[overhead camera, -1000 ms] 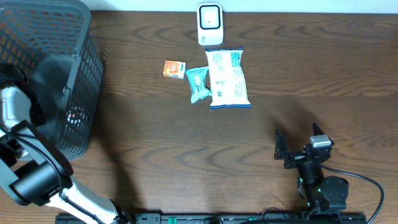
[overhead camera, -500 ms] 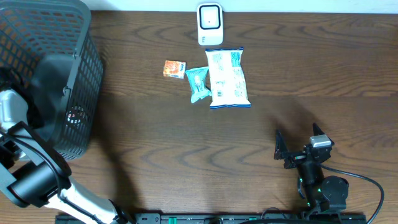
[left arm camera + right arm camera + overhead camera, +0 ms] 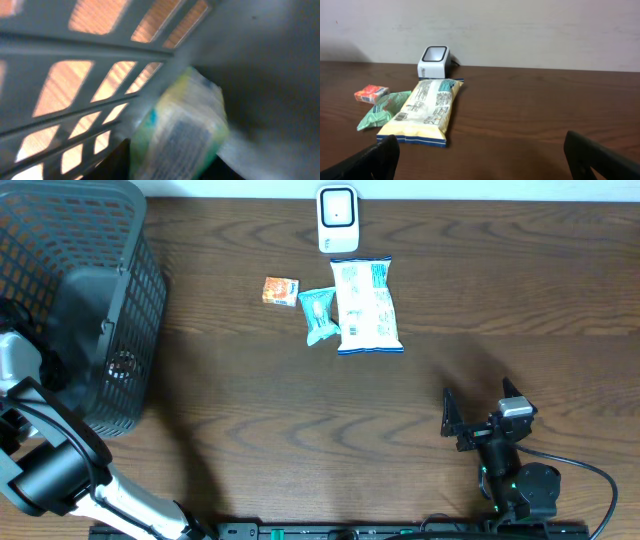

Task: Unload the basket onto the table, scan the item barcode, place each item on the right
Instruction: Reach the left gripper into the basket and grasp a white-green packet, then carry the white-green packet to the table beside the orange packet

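Only the left wrist view gets inside the basket point(image 3: 135, 275). From overhead I just see the left arm point(image 3: 55, 470) bent over its rim, with the business end hidden. Down in there, badly blurred, a green packet point(image 3: 177, 135) with a whitish middle lies against the slatted wall, down by the basket's floor. It sits between the two dark finger shapes of the left gripper point(image 3: 170, 167) at the bottom edge. Through the blur I cannot tell whether they pinch it or merely flank it.

The right gripper point(image 3: 480, 147) stands spread wide and empty, low over the near right of the table point(image 3: 250, 400). Its view shows the scanner point(image 3: 434, 61) upright at the far edge, with a large snack bag point(image 3: 425, 112) just before it. A teal packet point(image 3: 382, 110) lies against the bag's side and a small orange packet point(image 3: 371, 93) beside that, all out on the wood, well apart from the basket.
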